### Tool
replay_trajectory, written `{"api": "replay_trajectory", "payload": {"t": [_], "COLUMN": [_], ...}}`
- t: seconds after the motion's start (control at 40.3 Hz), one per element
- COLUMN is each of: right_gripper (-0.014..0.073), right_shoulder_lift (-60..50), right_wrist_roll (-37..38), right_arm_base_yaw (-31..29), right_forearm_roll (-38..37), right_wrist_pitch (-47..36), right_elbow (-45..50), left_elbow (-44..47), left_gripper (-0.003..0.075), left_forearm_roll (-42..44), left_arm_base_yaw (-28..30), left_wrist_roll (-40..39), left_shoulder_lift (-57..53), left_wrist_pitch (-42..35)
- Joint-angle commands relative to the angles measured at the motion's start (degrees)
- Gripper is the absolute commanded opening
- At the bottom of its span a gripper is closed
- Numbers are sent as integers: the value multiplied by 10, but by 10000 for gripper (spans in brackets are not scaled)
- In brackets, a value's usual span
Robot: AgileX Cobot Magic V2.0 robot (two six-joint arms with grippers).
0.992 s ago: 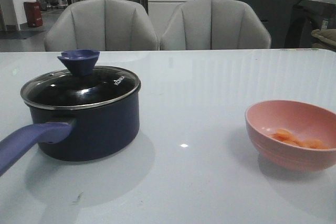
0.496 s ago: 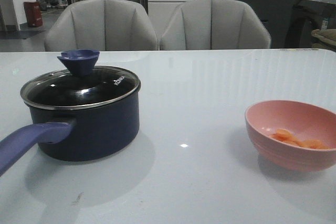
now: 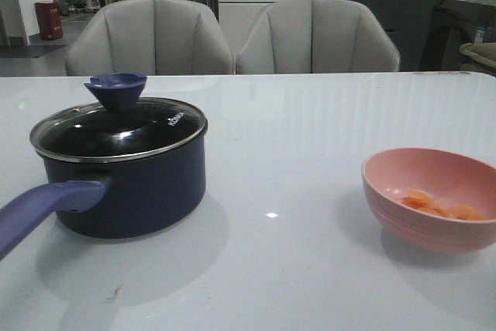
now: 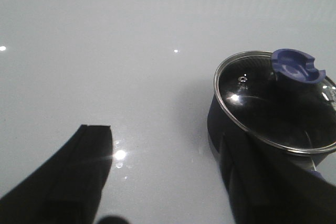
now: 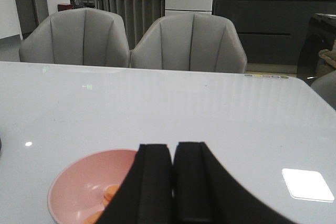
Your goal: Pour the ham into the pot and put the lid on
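Note:
The dark navy pot (image 3: 147, 191) stands on the table's left with its purple-blue handle (image 3: 43, 211) pointing toward the front left. The glass lid (image 3: 124, 131) with its blue knob (image 3: 116, 89) sits on the pot. Ham (image 3: 438, 205), a few orange slices, lies in a pink bowl (image 3: 403, 226) at the right. Neither gripper shows in the front view. My left gripper (image 4: 160, 132) is open and empty above the table, beside the pot (image 4: 214, 121) and lid (image 4: 262, 106). My right gripper (image 5: 172, 148) is shut and empty, beside the bowl (image 5: 79, 174) with ham (image 5: 108, 193).
Two grey chairs (image 3: 232, 36) stand behind the table's far edge. A bright light patch (image 5: 307, 184) lies on the glossy white table (image 3: 310, 129) in the right wrist view.

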Motion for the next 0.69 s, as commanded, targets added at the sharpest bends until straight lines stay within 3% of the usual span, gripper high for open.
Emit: {"api": "replay_trajectory", "payload": {"t": [0.0,0.174,0.421,0.669], "right_gripper": [139,139,139,139], "right_shoulder_lift": [-11,-11,-11,-11], "right_wrist_roll": [0,0,0,0], "right_arm_base_yaw": [-4,-4,-4,-4], "right_forearm_roll": [-5,-5,-5,-5], "right_wrist_pitch": [-47,-47,-47,-47], "right_elbow": [4,4,4,4], "left_elbow": [-41,-126,-267,-378], "left_gripper": [566,692,692,692], "left_forearm_roll": [-8,-5,-41,-68], "left_arm_base_yaw": [1,0,-15,-101], "left_wrist_roll": [-1,-1,-1,-14], "left_shoulder_lift": [21,90,247,414], "left_wrist_pitch": [-8,80,197,237]}}
